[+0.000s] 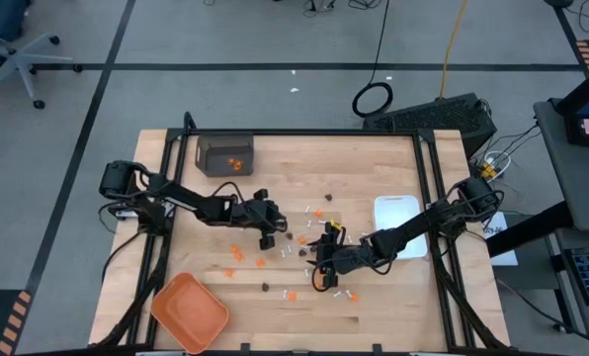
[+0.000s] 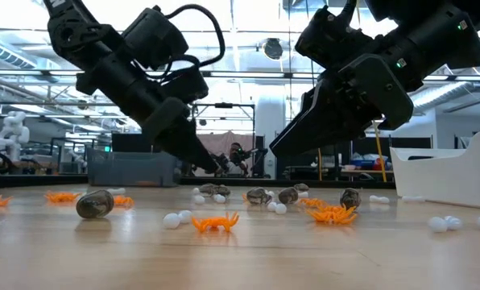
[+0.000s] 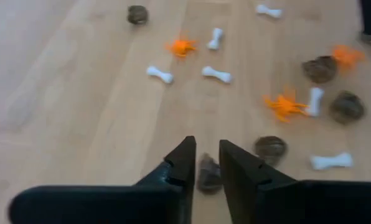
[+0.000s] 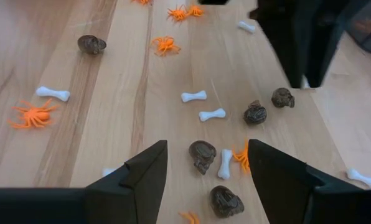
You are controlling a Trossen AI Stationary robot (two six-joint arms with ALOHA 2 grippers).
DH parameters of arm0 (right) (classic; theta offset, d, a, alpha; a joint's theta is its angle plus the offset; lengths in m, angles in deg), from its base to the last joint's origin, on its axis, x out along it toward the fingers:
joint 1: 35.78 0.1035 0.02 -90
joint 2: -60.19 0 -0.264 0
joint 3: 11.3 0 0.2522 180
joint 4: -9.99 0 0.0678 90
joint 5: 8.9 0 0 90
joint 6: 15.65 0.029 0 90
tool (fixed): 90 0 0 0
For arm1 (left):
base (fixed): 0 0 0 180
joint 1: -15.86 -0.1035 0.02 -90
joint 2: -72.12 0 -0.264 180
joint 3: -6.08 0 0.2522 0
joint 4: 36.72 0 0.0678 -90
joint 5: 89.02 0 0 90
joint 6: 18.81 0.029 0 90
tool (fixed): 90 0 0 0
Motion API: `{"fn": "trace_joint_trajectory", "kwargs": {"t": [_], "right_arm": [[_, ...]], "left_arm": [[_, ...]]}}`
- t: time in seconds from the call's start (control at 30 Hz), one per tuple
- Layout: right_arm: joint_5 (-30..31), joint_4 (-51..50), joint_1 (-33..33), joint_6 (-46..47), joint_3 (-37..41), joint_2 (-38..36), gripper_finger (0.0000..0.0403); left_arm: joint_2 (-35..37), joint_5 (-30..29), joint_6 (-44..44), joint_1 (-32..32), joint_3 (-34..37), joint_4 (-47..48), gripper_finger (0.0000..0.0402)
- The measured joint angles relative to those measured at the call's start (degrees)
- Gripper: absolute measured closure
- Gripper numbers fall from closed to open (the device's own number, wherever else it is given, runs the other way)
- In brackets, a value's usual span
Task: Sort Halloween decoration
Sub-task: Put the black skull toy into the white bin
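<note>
My left gripper [image 3: 205,167] low over table centre, fingers narrow around dark skull piece [image 3: 208,175]; can't tell if truly pinched. My right gripper [image 4: 205,163] spread wide, hovering just above another dark skull [image 4: 201,154] with white bone [image 4: 225,163] beside it. Gray bin [image 1: 224,154] at back holds orange bits; orange tray [image 1: 189,311] front-left; white dish [image 1: 398,216] right. Pieces scattered mid-table. Risk I see: arms near each other, could clash; bone may get caught with skull

The left tool [image 3: 207,163] partly hides 1 dark piece [image 3: 208,175]; whether it grips stays unclear
</note>
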Motion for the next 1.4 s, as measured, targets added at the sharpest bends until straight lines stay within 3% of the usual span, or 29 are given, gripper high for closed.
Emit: {"fn": "trace_joint_trajectory", "kwargs": {"t": [0.3, 0.47, 0.83, 0.97, 1.3, 1.4], "right_arm": [[0.0, 0.0, 0.0, -0.4, 0.0, 0.0, 0.0195], [0.0, 0.0, 0.0, -0.4, 0.0, 0.0, 0.0195], [0.0, 0.0, 0.0, 1.9, 0.0, 0.0, 0.0195], [0.0, 0.0, 0.0, 2.3, 0.0, 0.0, 0.0195], [0.0, 0.0, 0.0, 2.5, 0.0, 0.0, 0.0195], [0.0, 0.0, 0.0, 2.2, 0.0, 0.0, 0.0195]], "left_arm": [[-0.2, -4.6, 1.3, 5.0, 0.5, 0.1, 0.0197], [-2.4, -6.0, 5.1, 4.3, 0.5, 0.5, 0.0187], [-7.2, 0.6, 7.1, 0.1, 0.4, -4.5, 0.0187], [-8.5, 1.9, 7.0, -0.6, 0.3, -4.6, 0.0208], [-10.2, 2.5, 6.9, -0.9, 0.3, -5.7, 0.033], [-10.3, 1.7, 7.1, -1.1, 0.3, -6.9, 0.0343]]}}
